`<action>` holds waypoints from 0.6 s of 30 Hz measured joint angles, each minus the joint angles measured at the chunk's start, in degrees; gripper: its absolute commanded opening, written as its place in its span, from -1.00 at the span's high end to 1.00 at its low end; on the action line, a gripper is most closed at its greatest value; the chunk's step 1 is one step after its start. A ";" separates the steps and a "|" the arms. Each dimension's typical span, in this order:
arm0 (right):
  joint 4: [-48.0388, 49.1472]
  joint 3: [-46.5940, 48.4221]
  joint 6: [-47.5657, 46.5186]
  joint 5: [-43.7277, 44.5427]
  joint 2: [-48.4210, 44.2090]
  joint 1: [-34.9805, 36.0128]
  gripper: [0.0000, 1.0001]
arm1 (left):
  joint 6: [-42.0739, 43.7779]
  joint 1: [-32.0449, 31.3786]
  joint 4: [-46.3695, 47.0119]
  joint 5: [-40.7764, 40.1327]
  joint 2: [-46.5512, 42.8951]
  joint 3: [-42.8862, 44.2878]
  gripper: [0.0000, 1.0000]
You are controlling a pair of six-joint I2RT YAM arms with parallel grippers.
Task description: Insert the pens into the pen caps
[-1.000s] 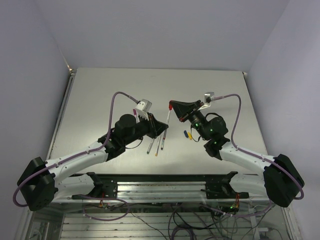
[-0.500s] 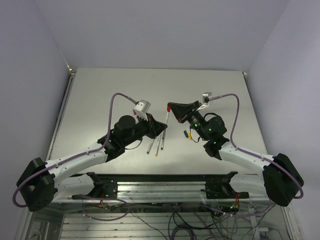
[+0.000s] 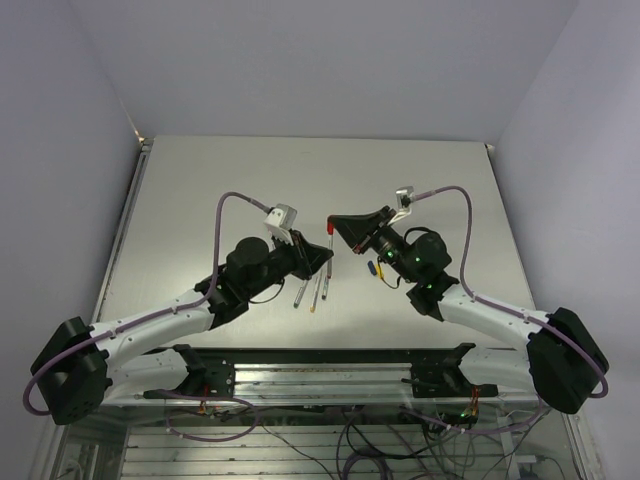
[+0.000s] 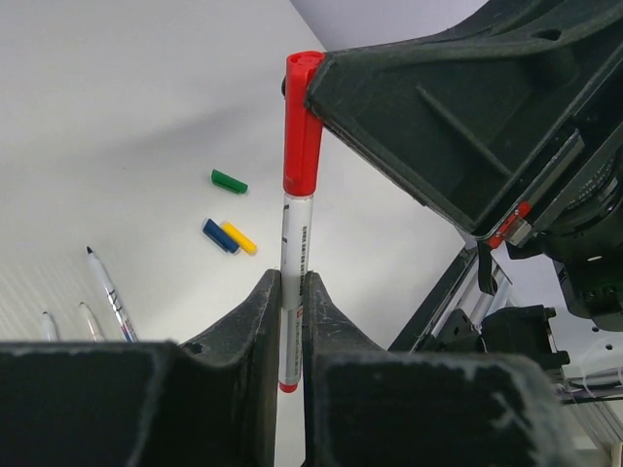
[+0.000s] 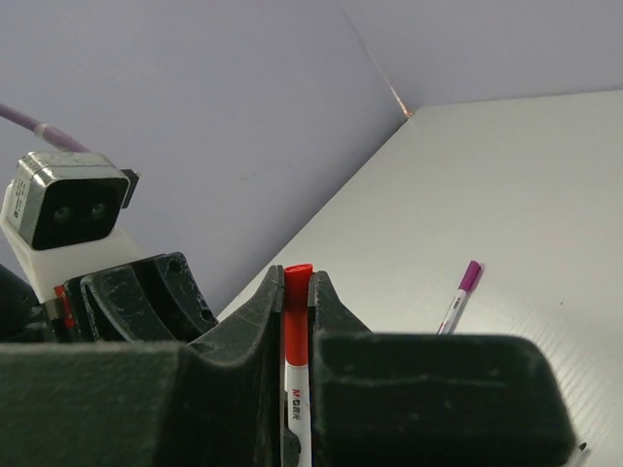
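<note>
The left arm point(image 3: 160, 320) and right arm point(image 3: 490, 310) reach forward and bend inward, wrists facing each other. The left gripper point(image 4: 289, 284) is clamped on the barrel of the red pen point(image 4: 294, 243). The right gripper point(image 5: 297, 282) pinches the red cap point(image 5: 297, 306) at that pen's upper end.

Bright red, that red cap point(image 4: 303, 126); the pen point(image 4: 294, 263) under it showed white with black lettering and a red butt. My left tool point(image 4: 290, 290) and right tool point(image 5: 297, 292) were black. On the pale grey tabletop point(image 4: 117, 117) lay a green cap point(image 4: 230, 181), blue cap point(image 4: 219, 235), yellow cap point(image 4: 239, 238) and a magenta-capped pen point(image 5: 459, 295).
</note>
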 measured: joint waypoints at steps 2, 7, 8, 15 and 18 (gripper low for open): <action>0.33 -0.22 0.20 -0.59 0.33 -0.02 1.00 | -0.35 -0.07 1.01 -0.15 0.00 -0.79 0.86; 0.70 -0.26 0.70 -1.84 1.90 -0.02 1.00 | -0.68 -0.22 2.01 -1.27 -0.42 -2.47 0.86; 0.72 -0.26 0.83 -1.99 2.05 0.00 1.00 | -0.66 -0.24 1.95 -1.64 -0.76 -2.69 0.86; -1.57 1.88 -0.33 -1.14 2.62 1.33 1.00 | 0.31 -0.50 0.26 -3.85 -3.04 -2.80 0.86; -2.60 2.56 -1.03 -0.61 2.69 1.97 1.00 | 0.92 -0.55 -0.85 -4.76 -3.93 -2.80 0.86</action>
